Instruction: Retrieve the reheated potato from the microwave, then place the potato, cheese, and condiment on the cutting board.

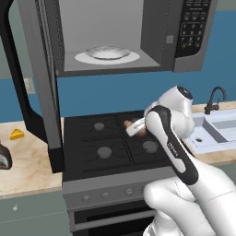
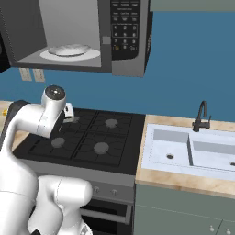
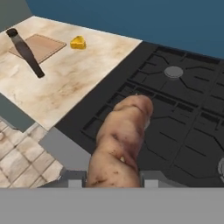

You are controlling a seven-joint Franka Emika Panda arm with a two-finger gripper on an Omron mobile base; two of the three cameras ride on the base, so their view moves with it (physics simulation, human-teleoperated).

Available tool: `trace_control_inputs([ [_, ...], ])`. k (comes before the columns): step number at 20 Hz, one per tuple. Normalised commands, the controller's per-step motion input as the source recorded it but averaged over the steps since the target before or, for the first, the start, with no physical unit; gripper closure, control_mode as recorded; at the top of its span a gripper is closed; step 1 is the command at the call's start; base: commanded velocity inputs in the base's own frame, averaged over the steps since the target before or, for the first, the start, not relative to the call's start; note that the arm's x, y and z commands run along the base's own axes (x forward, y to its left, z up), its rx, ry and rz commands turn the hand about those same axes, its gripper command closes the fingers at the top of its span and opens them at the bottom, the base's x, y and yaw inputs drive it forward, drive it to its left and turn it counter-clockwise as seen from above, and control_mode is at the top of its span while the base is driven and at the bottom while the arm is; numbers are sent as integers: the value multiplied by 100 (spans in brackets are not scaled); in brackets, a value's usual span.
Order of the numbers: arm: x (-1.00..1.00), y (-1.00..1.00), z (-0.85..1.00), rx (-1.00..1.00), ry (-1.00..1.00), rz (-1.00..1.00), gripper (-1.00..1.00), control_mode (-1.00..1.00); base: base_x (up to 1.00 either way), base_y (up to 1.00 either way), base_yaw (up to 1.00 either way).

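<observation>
One white arm, rising from the lower right of the left base view, bent at a dark-jointed elbow and reaching toward frame centre over the black stove [image 1: 115,143]. Gripper [image 1: 137,130] low above the burners, just left of the arm's upper link, clamped on the potato [image 3: 120,144]. In the hand view, potato large at bottom centre, tan-brown and blotched, standing up between the two finger bases with its far end over the grates. In the left base view, just a sliver of brown beside the white hand. In the right base view, arm folded at left of frame, wrist over the stove's left burners; fingers hidden there behind the link.

Microwave [image 1: 133,32] across the top of both base views, door swung open at the left, white plate [image 1: 107,55] inside, keypad at upper right; button print too small to read.

Cheese [image 1: 17,134] at the left edge of the left base view on the marble counter [image 1: 27,166], and again at upper left of the hand view, just right of the cutting board [image 3: 38,46]. Condiment [image 1: 3,159] cut off at the left edge below the cheese, white-and-red label illegible; in the hand view, dark and slim, standing on the counter in front of the board.

Sink [image 2: 193,151] and black faucet [image 2: 201,117] at right of the right base view.
</observation>
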Motion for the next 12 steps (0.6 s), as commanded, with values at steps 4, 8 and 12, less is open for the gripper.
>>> trace_control_inputs([
  [4, 46, 0, -65, 0, 0, 0, 100, -100, 0, 0, 0],
  [8, 48, 0, -47, 0, 3, 0, 100, -100, 0, 0, 0],
  [12, 42, 4, -32, 0, 5, 0, 100, -100, 0, 0, 0],
])
